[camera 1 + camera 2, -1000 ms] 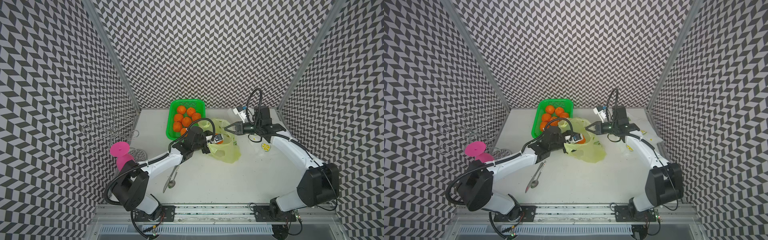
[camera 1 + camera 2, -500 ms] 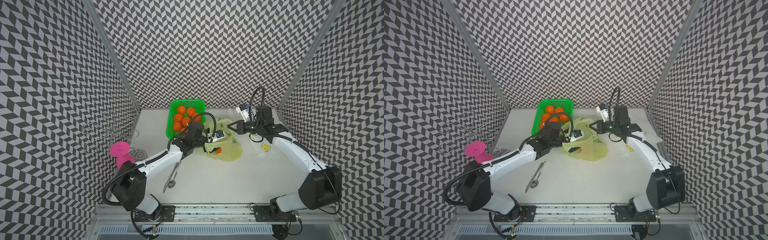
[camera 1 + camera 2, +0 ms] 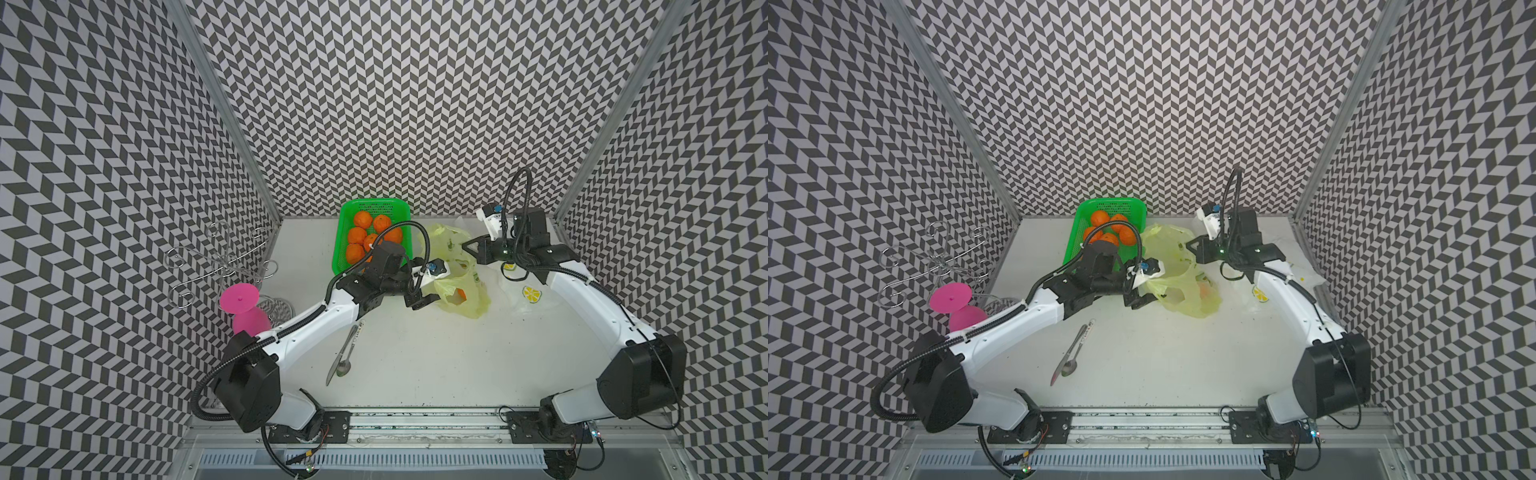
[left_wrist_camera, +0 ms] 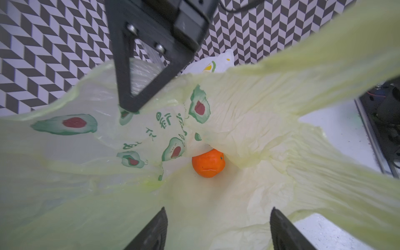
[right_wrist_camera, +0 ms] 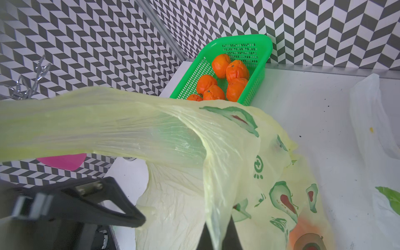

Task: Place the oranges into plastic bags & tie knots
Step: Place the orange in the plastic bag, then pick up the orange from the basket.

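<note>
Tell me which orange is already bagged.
The lone orange lying inside the yellow-green avocado-print bag, seen through its open mouth. The other oranges all sit in the green mesh basket.

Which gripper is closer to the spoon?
Left. The left gripper is open at the yellow-green bag, beyond the spoon; the right gripper, shut on the bag's handle, is farther back.

Left hand (image 4: pixel 218 211) spread, right hand (image 5: pixel 216 234) clamped.
</note>
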Action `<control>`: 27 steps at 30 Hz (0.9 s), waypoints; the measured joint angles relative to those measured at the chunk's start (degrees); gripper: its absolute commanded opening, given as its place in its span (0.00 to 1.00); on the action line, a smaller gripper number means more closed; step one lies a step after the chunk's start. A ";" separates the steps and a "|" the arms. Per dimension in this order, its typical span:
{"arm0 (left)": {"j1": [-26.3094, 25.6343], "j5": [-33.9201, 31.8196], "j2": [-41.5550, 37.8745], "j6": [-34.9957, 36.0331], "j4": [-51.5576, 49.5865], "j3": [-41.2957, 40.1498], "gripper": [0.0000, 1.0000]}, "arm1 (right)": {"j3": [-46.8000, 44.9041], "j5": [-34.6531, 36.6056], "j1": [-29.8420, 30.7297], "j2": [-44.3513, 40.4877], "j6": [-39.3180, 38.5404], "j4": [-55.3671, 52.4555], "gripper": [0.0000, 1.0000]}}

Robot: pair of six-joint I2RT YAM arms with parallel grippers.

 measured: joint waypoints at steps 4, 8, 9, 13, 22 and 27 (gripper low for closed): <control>1.01 -0.83 -3.02 0.13 -1.29 0.31 0.70 | 0.00 0.70 0.00 0.00 -0.79 -0.07 0.00; 4.20 1.36 -5.44 2.08 -5.90 0.31 0.70 | 0.00 1.40 0.00 0.00 -1.40 -0.13 0.00; 5.05 2.21 -5.92 2.60 -7.19 0.24 0.70 | 0.00 1.55 0.00 0.00 -1.57 -0.15 0.00; 8.00 5.70 -7.67 4.68 -11.82 -1.11 0.71 | 0.00 2.78 0.00 0.00 -2.36 -0.35 0.00; 24.28 14.05 -10.08 9.62 -19.58 -2.84 0.73 | 0.37 5.01 -0.37 -1.55 -2.86 -2.12 0.00; 32.89 12.24 -4.00 4.02 -16.44 -2.21 0.73 | 1.01 5.05 -0.46 -3.15 -2.84 -2.27 0.00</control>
